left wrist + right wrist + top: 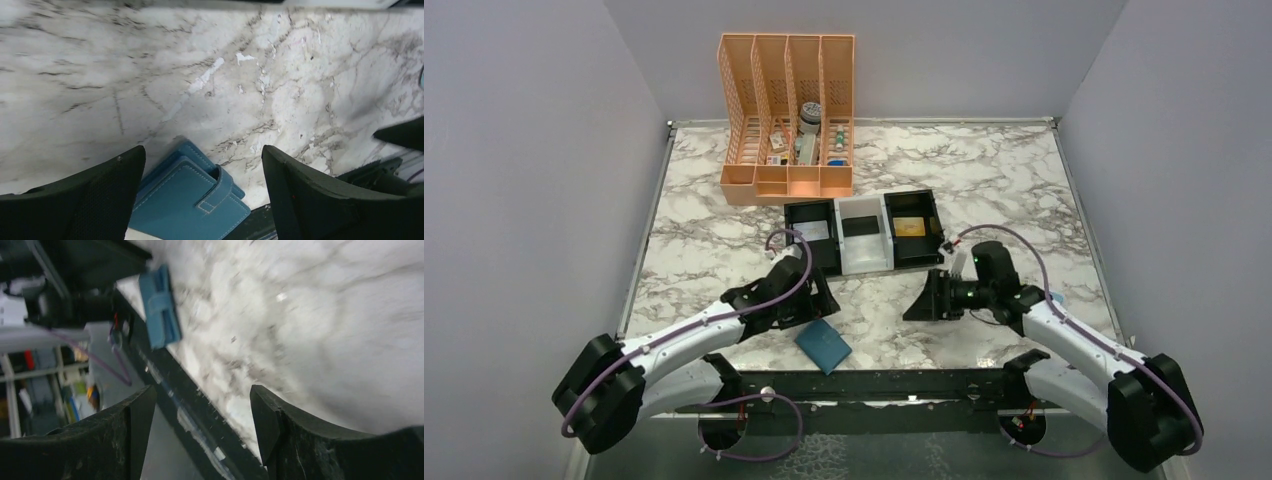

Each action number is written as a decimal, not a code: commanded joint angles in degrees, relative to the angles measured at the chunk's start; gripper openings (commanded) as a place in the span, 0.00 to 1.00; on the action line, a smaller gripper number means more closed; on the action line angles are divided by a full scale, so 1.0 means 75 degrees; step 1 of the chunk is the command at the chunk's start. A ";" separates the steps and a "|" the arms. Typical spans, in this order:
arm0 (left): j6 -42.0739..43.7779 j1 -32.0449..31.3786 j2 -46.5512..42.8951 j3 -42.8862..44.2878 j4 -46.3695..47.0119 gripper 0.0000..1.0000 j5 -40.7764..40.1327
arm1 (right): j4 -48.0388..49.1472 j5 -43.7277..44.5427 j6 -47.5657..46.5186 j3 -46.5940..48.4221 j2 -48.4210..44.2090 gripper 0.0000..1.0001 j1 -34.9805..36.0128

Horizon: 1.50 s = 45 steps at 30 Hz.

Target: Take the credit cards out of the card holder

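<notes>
Holder (190, 200) lies closed just beside left claw (202, 152), toward worktop (984, 180) near edge; right claw (202, 390) farther. Left claw open, right closing, both empty.

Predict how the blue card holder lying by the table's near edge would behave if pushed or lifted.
The card holder lies flat and thin, so it would probably slide on the smooth marble table rather than tip. Its stitched, leather-like cover and strap suggest some flex but not floppiness. Sitting at the edge, a push could send it off.
</notes>
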 commanded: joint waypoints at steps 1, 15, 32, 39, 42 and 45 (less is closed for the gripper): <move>-0.0596 -0.0009 -0.0955 0.0537 -0.1550 0.90 -0.1648 | 0.1542 -0.0790 0.0955 -0.0359 -0.0049 0.67 0.1223; -0.2152 -0.0003 -0.2759 -0.0111 -0.4248 0.80 0.0174 | 0.4593 0.0383 0.2378 0.0033 0.2977 0.60 0.3810; -0.1464 -0.0038 -0.1281 -0.0810 -0.1886 0.48 0.1236 | 0.5548 0.0614 0.2926 0.0687 0.5023 0.46 0.4326; -0.1761 -0.0085 -0.1170 -0.1019 -0.1239 0.44 0.1246 | 0.5591 0.0524 0.2928 0.0970 0.5283 0.20 0.4388; -0.1809 -0.0097 -0.1205 -0.1018 -0.1167 0.44 0.1175 | 0.5342 0.0660 0.2847 0.1014 0.5122 0.16 0.4390; -0.1850 -0.0107 -0.1262 -0.1024 -0.1112 0.43 0.1120 | 0.5224 0.0704 0.2810 0.1019 0.5001 0.12 0.4390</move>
